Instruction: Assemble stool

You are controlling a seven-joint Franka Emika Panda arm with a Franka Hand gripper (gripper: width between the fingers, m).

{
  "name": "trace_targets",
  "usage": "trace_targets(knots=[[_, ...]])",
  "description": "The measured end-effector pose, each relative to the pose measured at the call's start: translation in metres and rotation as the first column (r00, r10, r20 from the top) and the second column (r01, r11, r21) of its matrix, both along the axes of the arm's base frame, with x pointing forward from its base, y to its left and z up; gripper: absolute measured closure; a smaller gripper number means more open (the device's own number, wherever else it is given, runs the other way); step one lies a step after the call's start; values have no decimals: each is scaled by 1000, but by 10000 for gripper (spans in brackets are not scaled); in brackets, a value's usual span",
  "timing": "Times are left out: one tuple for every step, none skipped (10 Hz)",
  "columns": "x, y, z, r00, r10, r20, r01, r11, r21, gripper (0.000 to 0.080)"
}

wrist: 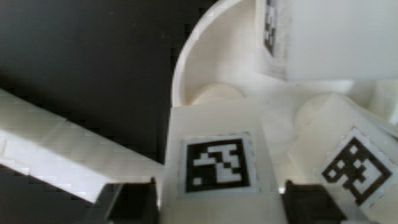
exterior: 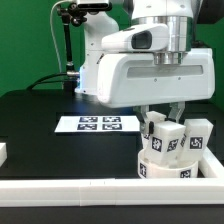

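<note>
The round white seat (exterior: pixel 165 166) lies flat at the exterior view's right, close to the front rail, with tags on its side. Three blocky white legs stand on it: one (exterior: pixel 161 136) under my hand, another (exterior: pixel 197 135) to its right and a third close by. My gripper (exterior: pixel 162 122) comes down from above, a finger on each side of the first leg. In the wrist view this tagged leg (wrist: pixel 219 160) fills the gap between my dark fingers (wrist: pixel 132 205), which press on its sides. The second leg (wrist: pixel 359 165) stands beside it, on the seat's curved top (wrist: pixel 222 60).
The marker board (exterior: pixel 97 124) lies flat on the black table, left of the seat. A long white rail (exterior: pixel 90 188) runs along the front edge, also showing in the wrist view (wrist: pixel 63 150). A short white block (exterior: pixel 3 152) sits at the left edge.
</note>
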State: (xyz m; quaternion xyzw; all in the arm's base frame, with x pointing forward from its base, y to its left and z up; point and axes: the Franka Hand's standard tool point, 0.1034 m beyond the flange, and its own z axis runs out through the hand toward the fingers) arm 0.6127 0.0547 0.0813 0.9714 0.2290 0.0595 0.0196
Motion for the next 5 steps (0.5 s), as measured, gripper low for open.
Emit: trace_targets(knots=[[0, 0, 0, 1000, -18, 0, 18, 1000, 3, 456], [0, 0, 0, 996, -91, 0, 91, 996, 12, 456], [0, 0, 0, 989, -148, 0, 148, 989, 20, 456], [0, 0, 0, 971, -241, -2, 241, 970, 32, 456], [0, -1, 0, 945, -327, -2, 327, 944, 43, 456]])
